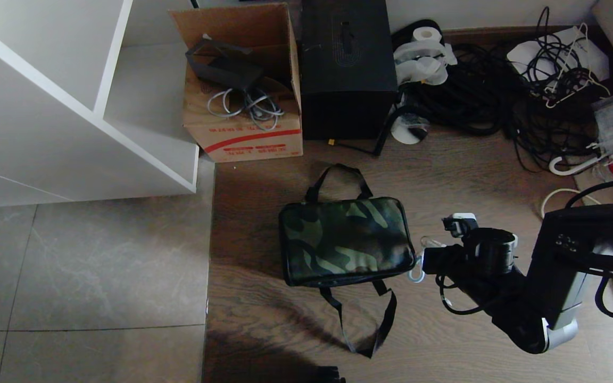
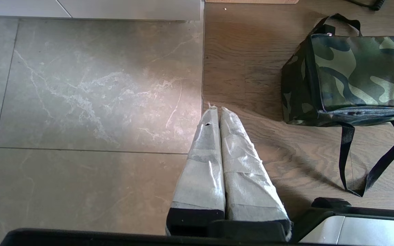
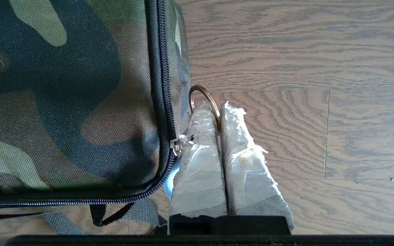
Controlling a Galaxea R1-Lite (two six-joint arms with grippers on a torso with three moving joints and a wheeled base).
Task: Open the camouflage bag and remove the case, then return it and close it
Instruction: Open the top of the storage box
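Note:
The camouflage bag lies flat and zipped up on the wooden floor, with one black strap handle trailing toward me. At the bag's right end my right gripper is shut on a metal pull ring. In the right wrist view that ring is pinched between the taped fingers of the gripper. It sits next to the zip slider at the corner of the bag. The case is hidden. My left gripper hangs shut and empty over the floor, left of the bag.
Behind the bag stand a brown cardboard box and a tall black box. A tangle of black cables fills the back right. A white shelf unit stands at the left, over grey tiles.

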